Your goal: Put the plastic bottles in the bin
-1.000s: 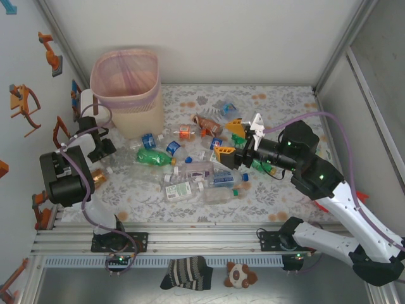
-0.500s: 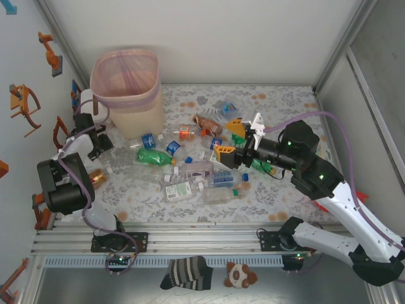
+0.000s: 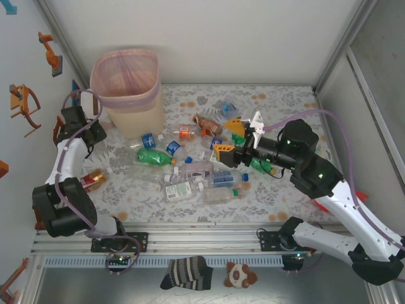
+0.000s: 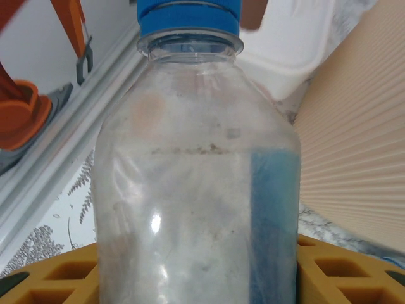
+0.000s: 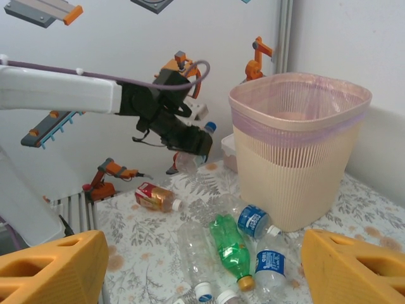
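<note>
A clear blue-capped bottle (image 4: 190, 190) is gripped by the left gripper (image 5: 183, 140) beside the bin (image 5: 297, 171), seemingly below its rim. Unless the bottle is raised, the rim could be struck. The right gripper (image 3: 231, 139) is spread wide, empty.

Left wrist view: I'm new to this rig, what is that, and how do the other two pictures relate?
That camera sits on the left arm's wrist, looking along its end effector. The left end effector is clamped on a clear bottle with a blue cap; the yellow blocks at the bottom are its fingers. The beige ribbed wall on the right is the bin. The top view looks down from above and behind both arms: loose bottles lie on the patterned table. The right wrist view looks across them from the right end effector, which is open and holds nothing.
</note>
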You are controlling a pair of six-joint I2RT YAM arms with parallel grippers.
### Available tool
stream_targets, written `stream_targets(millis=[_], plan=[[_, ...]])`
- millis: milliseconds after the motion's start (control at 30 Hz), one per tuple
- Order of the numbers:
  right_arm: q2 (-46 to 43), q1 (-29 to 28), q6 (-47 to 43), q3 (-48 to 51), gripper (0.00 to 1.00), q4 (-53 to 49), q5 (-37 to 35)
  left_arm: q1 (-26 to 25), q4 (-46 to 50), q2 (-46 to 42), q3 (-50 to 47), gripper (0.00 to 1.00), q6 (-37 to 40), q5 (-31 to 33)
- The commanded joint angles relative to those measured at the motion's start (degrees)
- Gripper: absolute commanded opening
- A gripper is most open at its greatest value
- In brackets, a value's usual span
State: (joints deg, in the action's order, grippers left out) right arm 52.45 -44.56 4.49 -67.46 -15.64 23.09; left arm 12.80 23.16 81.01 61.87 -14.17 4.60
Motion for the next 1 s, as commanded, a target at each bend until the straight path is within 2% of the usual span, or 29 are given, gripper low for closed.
stream_targets(millis=[0, 233, 433, 567, 767, 967], plan=[[0.38, -0.44, 0.61, -2.25, 0.79, 1.56, 0.37, 0.30, 2.41, -4.40, 3.63, 0.54, 1.93, -1.43], [1.10, -0.44, 0.97, -2.76, 0.79, 1.88, 0.55, 0.30, 4.03, -8.80, 9.98, 0.54, 4.04, -4.51], [2.02, -0.42, 1.55, -3.09, 0.78, 2.37, 0.90, 0.08, 4.88, -8.12, 18.70, 0.54, 5.14, -9.03], [2.50, -0.44, 1.99, -3.21, 0.78, 3.00, 1.25, -2.05, 4.17, -5.78, 24.46, 0.53, 6.88, -11.54], [2.49, -0.44, 2.28, -3.29, 0.78, 3.60, 1.17, -6.71, 4.06, 0.17, 33.41, 0.52, 9.76, -11.29], [1.96, -0.44, 2.29, -3.52, 0.78, 3.51, 0.95, -9.38, 0.17, 6.08, 37.49, 0.52, 10.55, -12.77]])
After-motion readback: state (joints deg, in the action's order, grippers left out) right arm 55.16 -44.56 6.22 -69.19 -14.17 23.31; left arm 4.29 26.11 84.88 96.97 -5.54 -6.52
